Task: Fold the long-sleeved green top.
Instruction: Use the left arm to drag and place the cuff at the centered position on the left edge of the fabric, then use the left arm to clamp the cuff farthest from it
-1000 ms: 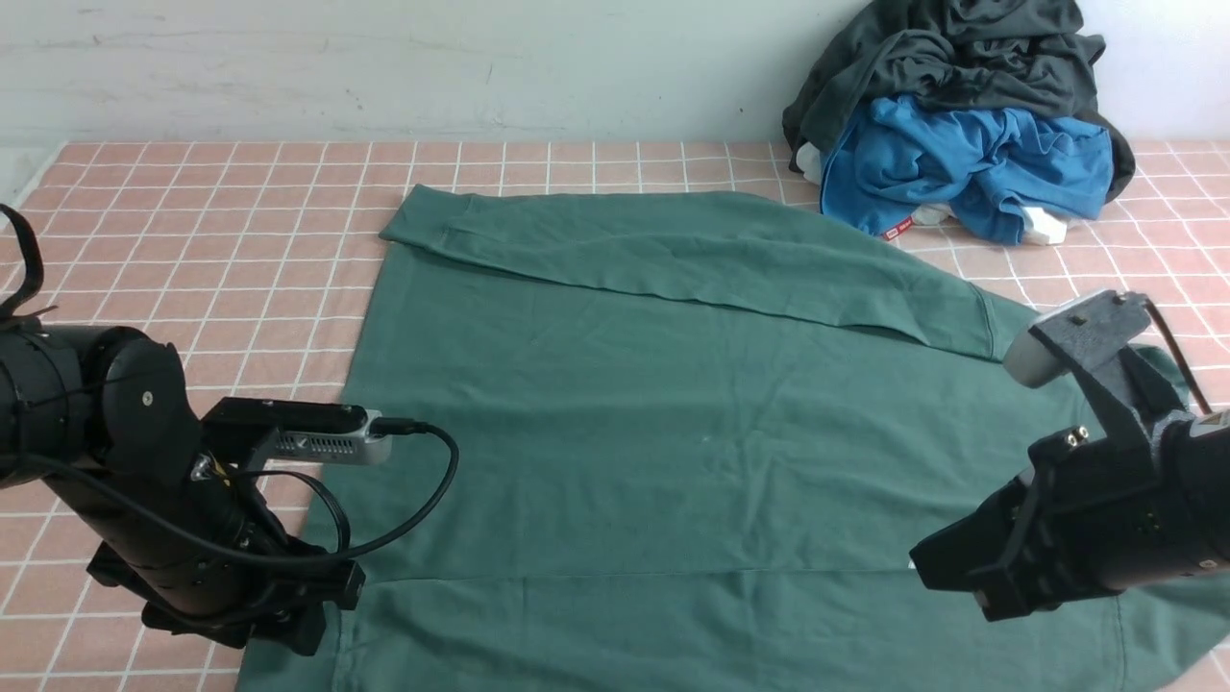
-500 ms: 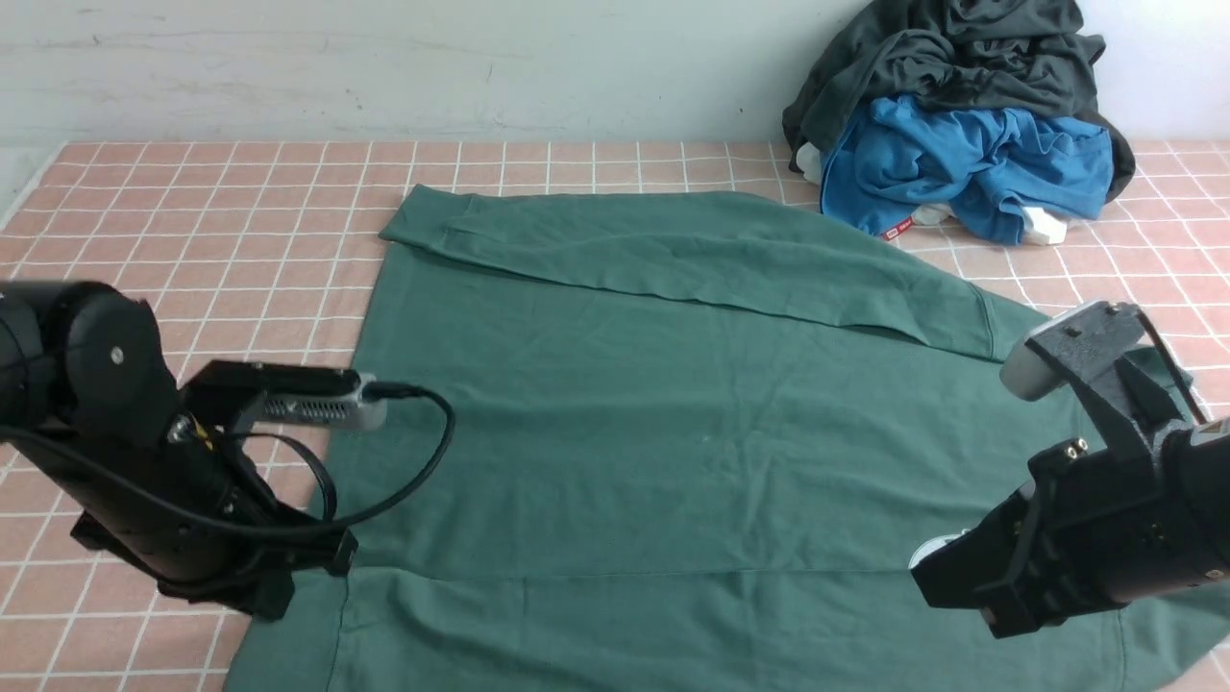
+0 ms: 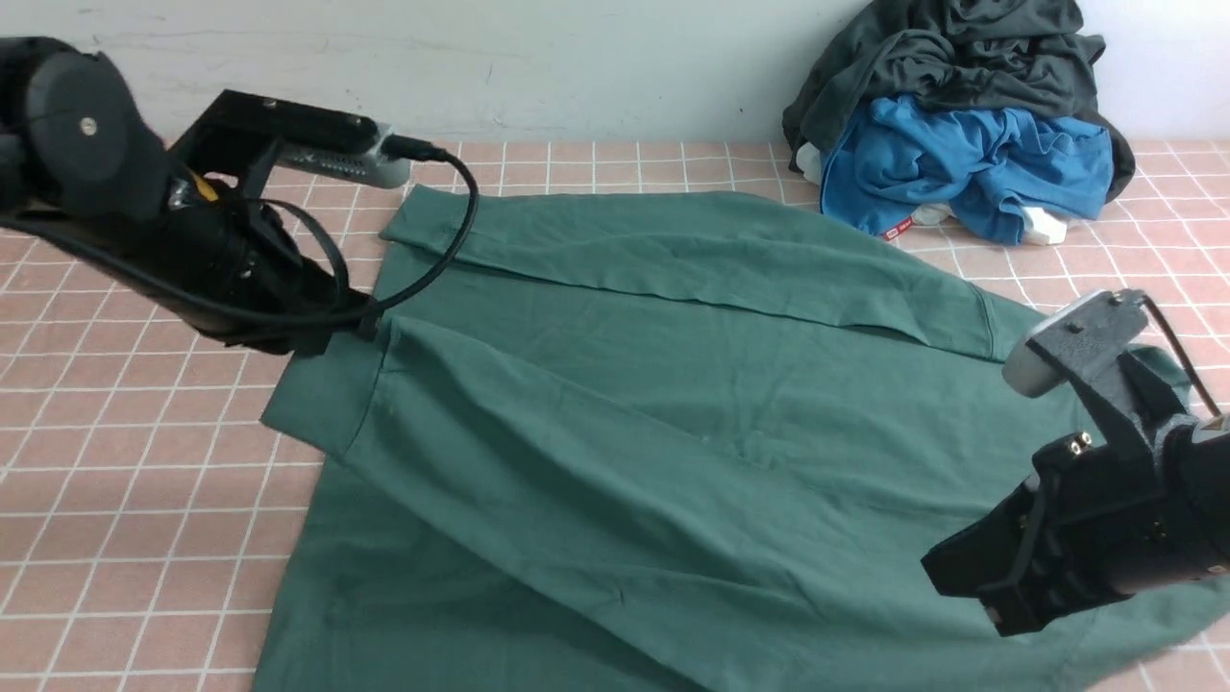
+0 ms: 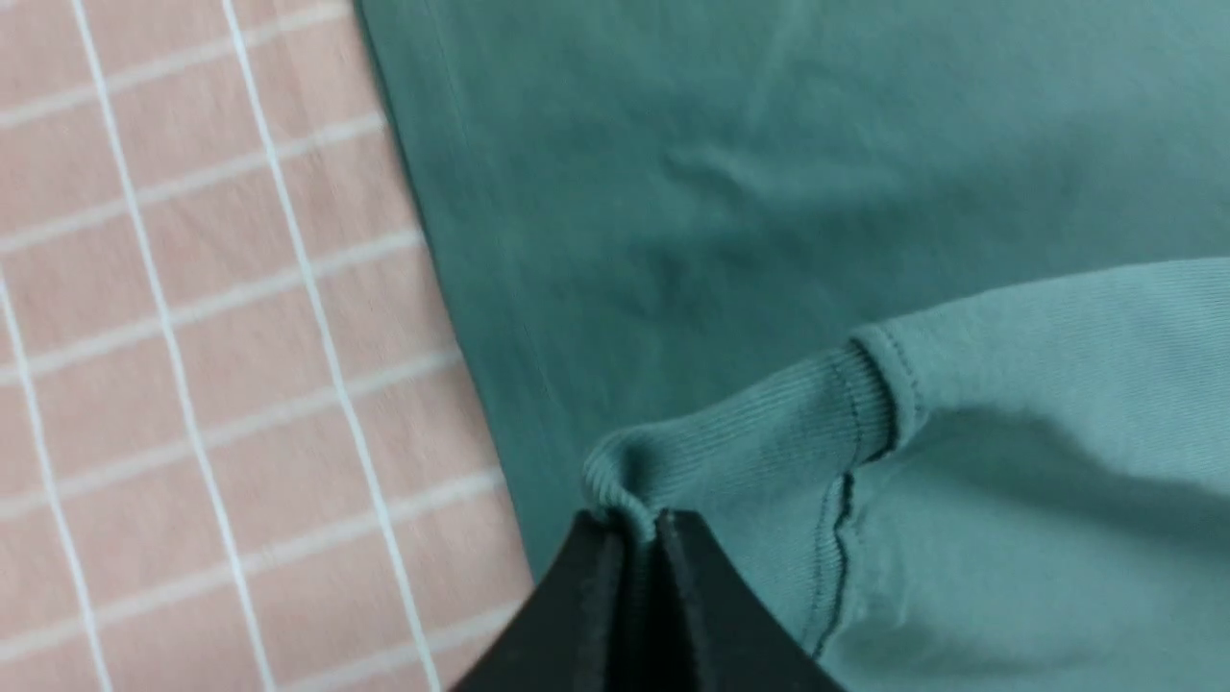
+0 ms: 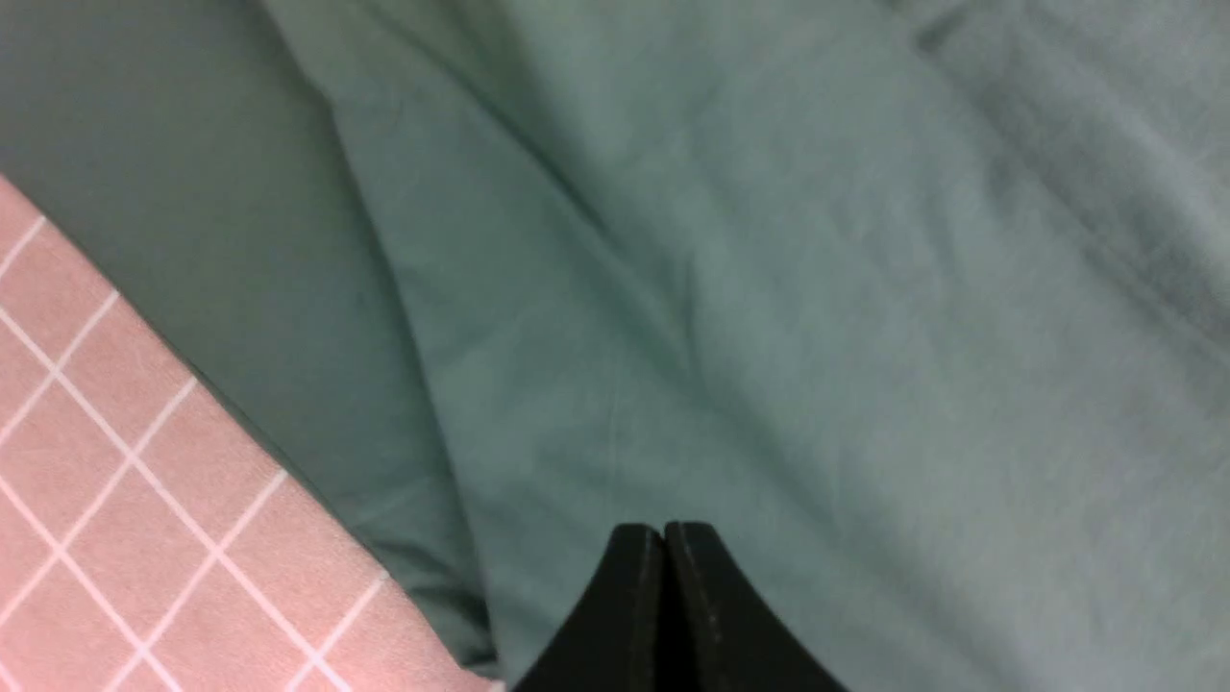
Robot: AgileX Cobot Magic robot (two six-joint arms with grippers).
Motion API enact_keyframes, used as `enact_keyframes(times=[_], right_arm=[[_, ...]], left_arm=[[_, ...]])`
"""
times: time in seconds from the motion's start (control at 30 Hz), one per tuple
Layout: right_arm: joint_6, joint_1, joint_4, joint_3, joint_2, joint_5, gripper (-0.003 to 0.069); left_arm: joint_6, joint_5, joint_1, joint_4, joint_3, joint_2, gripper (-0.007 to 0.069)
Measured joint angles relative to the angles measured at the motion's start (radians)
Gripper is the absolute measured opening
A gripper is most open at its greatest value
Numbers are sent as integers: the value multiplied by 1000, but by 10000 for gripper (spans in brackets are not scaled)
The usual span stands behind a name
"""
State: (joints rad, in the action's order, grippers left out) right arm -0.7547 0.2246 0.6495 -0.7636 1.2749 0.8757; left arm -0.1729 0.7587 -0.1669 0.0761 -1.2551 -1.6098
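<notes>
1. Front view: since a second ago my left arm (image 3: 144, 231) has swung up from the near left corner to the far left. My left jaws are clamped on the cuff (image 3: 312, 404) of the near sleeve (image 3: 519, 461) of the green long-sleeved top (image 3: 769, 404). That sleeve lay along the near edge before. It now slants across the body of the top, lifted at my end. My right arm (image 3: 1095, 538) has barely shifted and sits low over the top's near right part, my right jaws together. The far sleeve (image 3: 673, 250) lies folded as before. At the far right a charcoal garment (image 3: 951, 58) is heaped on a blue garment (image 3: 971, 163), well apart from both arms. The tabletop (image 3: 173, 500) is pink with white grid lines, and a pale wall (image 3: 480, 58) stands behind it.
2. Left wrist view: my left jaws pinch the ribbed cuff's edge. Flat green cloth lies below, with gridded tabletop beside it.
3. Right wrist view: my right jaws are pressed together over creased green cloth. No fabric is caught between them.
</notes>
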Motion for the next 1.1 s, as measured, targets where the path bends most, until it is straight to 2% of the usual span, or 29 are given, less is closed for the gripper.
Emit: enact_keyframes(times=[0.27, 0.37, 0.5, 0.57, 0.6, 0.63, 0.73, 0.87, 0.93, 1.1], right_arm=[[89, 0, -130, 0, -6, -50, -9], [120, 0, -173, 0, -10, -58, -8], [132, 0, -190, 0, -10, -68, -6], [136, 0, -195, 0, -10, -79, -6], [136, 0, -195, 0, -10, -81, -6], [136, 0, -198, 0, -10, -91, -5], [137, 0, -198, 0, -10, -104, -5], [137, 0, -198, 0, -5, -109, -5], [137, 0, -198, 0, 4, -111, -5], [137, 0, -178, 0, 24, -117, -5]], left_arm=[[15, 9, 0, -47, -307, -345, 20], [43, 67, 0, -58, -418, -442, 62], [85, 156, 0, -100, -574, -548, 198], [120, 188, 0, -142, -694, -617, 319], [123, 189, 0, -145, -705, -623, 329], [157, 190, 0, -166, -801, -677, 407], [218, 179, 2, -185, -953, -773, 489], [296, 160, 13, -193, -1094, -880, 521], [379, 147, 30, -193, -1179, -958, 524], [490, 61, 63, -196, -1219, -1021, 524]])
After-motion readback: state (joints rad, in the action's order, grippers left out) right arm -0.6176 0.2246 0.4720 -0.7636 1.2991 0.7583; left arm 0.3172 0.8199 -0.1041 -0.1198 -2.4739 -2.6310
